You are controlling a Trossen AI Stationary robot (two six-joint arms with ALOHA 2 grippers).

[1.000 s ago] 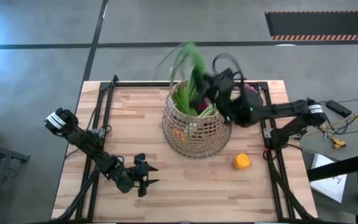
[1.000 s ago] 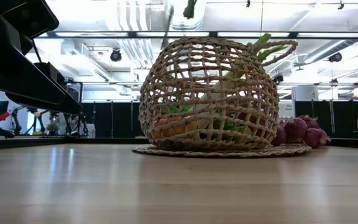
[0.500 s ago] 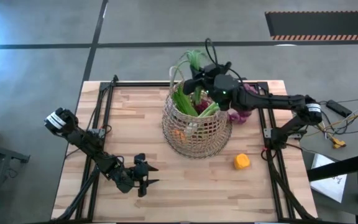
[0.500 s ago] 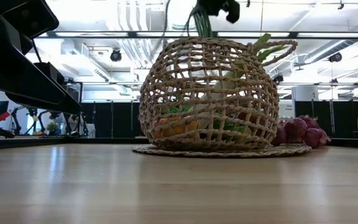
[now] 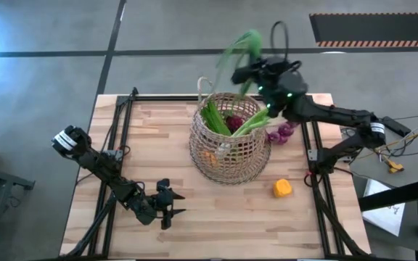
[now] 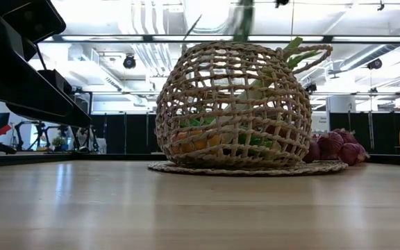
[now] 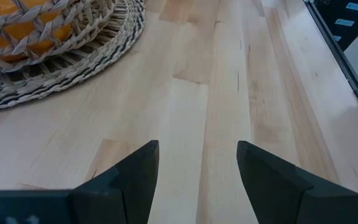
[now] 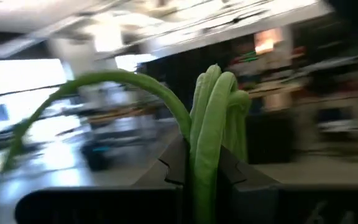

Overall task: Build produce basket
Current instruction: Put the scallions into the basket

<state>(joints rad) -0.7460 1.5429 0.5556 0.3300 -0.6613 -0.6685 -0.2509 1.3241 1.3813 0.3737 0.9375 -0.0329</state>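
Note:
The tan wicker basket (image 5: pixel 228 148) stands on a flat woven disc (image 6: pixel 248 168) at the table's middle, holding green stalks (image 5: pixel 216 119), a dark red item and orange produce (image 6: pixel 189 142). My right gripper (image 5: pixel 256 69) is raised above the basket's far right rim, shut on a green long-leaved stalk (image 5: pixel 239 47). Purple onions (image 5: pixel 283 133) lie on the table right of the basket. A yellow-orange pepper (image 5: pixel 282 188) lies near right of it. My left gripper (image 5: pixel 167 204) is open and empty near the table's near left edge. My right gripper pinches the green stalk's bundled stems (image 8: pixel 209 155) between its two fingers. The stalk is lifted clear above the basket. Its long leaves (image 8: pixel 104 84) stand out beyond the fingers and curve over.
The table's black frame rails (image 5: pixel 122 109) run along its left and right sides. Bare wood (image 7: pixel 216 93) lies in front of my left gripper and along the near edge.
My right gripper has swung with the green stalk above the basket: toward the table's far edge and a little toward the right. The stalk stays in its hold, its leaves swinging about. The basket has kept still.

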